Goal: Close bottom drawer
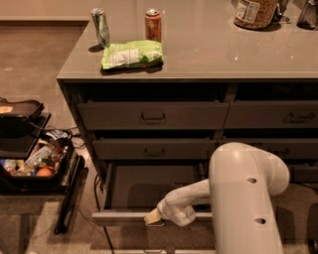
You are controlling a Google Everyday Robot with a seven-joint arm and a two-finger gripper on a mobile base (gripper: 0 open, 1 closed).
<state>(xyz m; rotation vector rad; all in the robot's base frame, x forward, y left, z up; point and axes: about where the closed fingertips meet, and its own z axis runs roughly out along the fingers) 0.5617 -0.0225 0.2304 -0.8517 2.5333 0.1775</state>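
bottom drawer: lowest tier on the left side of the cabinet, pulled well out, so you look straight down into its dark inside

drawer front: pale edge facing the camera, with a small loop handle about halfway along

gripper: right at that front edge, tan tip just above the handle and touching or nearly touching the front (honestly can't say which)

grip state: can't tell how far open it is, and it doesn't visibly have hold of anything

arm: big white housing fills the lower right, with a slimmer white link reaching left and down to the drawer front

upper drawers: the top one and the middle one above it both sit flush in the cabinet

countertop: grey and a bit shiny

on the counter: green snack bag near the left front corner, red can behind it, silver-green can further left, and a jar at the back right (top cut off)

floor, left of cabinet: black bin full of mixed stuff, with a dark case behind it
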